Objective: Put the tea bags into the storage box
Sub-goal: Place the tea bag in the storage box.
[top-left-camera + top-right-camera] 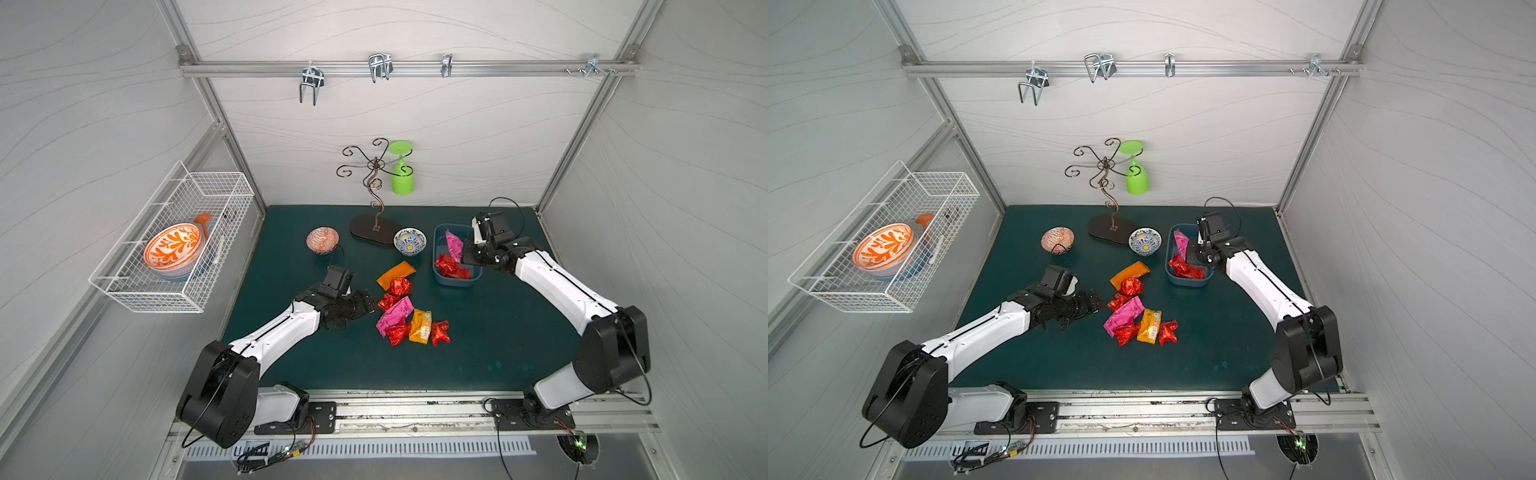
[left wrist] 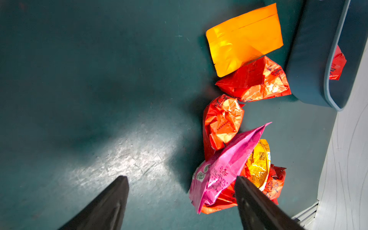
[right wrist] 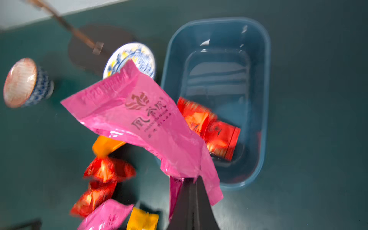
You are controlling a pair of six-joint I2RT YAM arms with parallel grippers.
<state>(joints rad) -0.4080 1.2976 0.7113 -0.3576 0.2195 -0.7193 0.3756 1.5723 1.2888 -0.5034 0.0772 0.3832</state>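
The right arm (image 1: 552,276) reaches over the blue box (image 1: 455,284). Its jaws are pressed together on just one corner of a pink packet (image 3: 143,115), which dangles slanted above the box. Red packets (image 1: 453,268) already lie inside, and the rest sit in a loose pile (image 1: 401,311) on the counter (image 1: 519,332), apart from the box.

My worry is that thin corner pinch, since slick foil could slide free early. In the right wrist view the packet's far end stretches past the box's wall toward the small patterned bowl (image 1: 410,242), so a drop from here might catch the rim and flop out.

The left arm (image 1: 286,328) hovers with jaws spread beside the pile, next to a second pink packet (image 2: 225,169) that overlaps a yellow one (image 2: 258,159). Closing there could snag both or scatter the heap.
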